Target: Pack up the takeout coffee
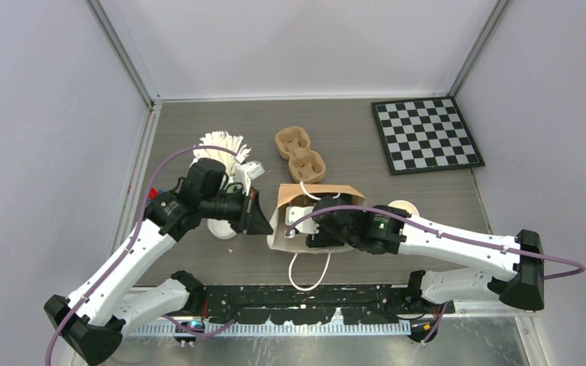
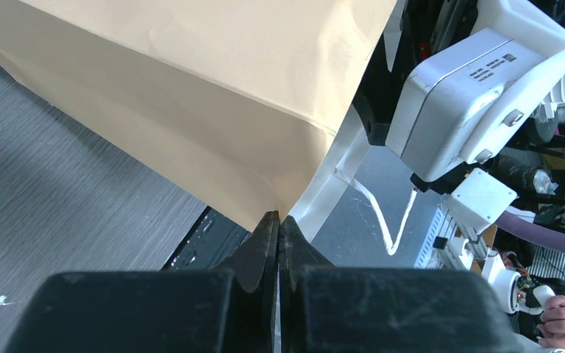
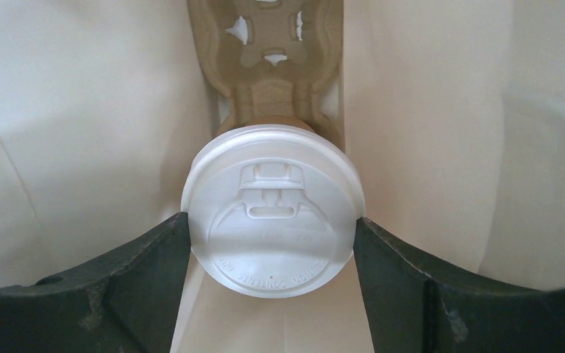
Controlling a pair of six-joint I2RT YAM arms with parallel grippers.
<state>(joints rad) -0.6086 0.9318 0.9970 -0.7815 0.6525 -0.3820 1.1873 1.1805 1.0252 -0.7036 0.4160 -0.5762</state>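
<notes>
Top view: an open brown paper bag (image 1: 328, 197) sits on the grey worktop (image 1: 351, 126) between two robot arms. The left hand (image 1: 268, 218) is at the bag's left rim. The right hand (image 1: 314, 227) is inside the bag's mouth, entering from the opposite side. Beyond both hands lies a loose pulp carrier (image 1: 300, 152), and well past the right hand is a chessboard (image 1: 426, 136).

Left wrist view: the left hand is clenched, its fingertips pressed together with the tan edge of the bag running straight into them (it appears to pinch the paper). Ahead and to the right of the tips are a white casing (image 2: 478, 88) on the other arm and a white cord handle (image 2: 382, 224).

Right wrist view: this looks into the bag, with pale paper walls on either side. The takeout coffee (image 3: 272, 220) sits directly between the right hand's dark fingers (image 3: 136, 272), its round white lid facing the camera. Both fingers rest against the lid's rim, so the hand grasps the cup there. A sliver of brown cup shows behind the lid, meeting a second pulp carrier (image 3: 276, 51) that stretches away ahead of the hand.
</notes>
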